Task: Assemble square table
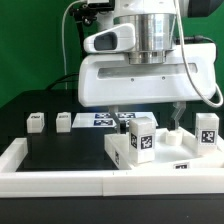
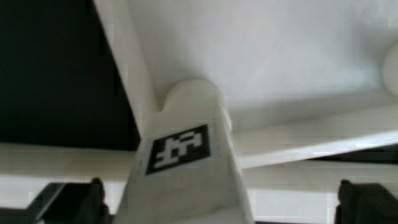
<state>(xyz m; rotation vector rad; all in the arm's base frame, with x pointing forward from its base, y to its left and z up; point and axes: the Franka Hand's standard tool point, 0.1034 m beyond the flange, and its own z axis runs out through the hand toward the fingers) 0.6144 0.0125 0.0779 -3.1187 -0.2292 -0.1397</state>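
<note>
Currently the end effector (image 1: pixel 148 115) hangs wide open above the square table (image 1: pixel 160 158).

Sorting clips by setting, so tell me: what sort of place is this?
Probably a robotics lab bench: a robot arm works over a black table with a white rim, a tagged white leg lies on it, and a green backdrop stands behind.

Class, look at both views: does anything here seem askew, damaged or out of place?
Nothing stands out. The square table slab sits undamaged, two legs lie loose on the black surface, and the open gripper hangs over another leg.
</note>
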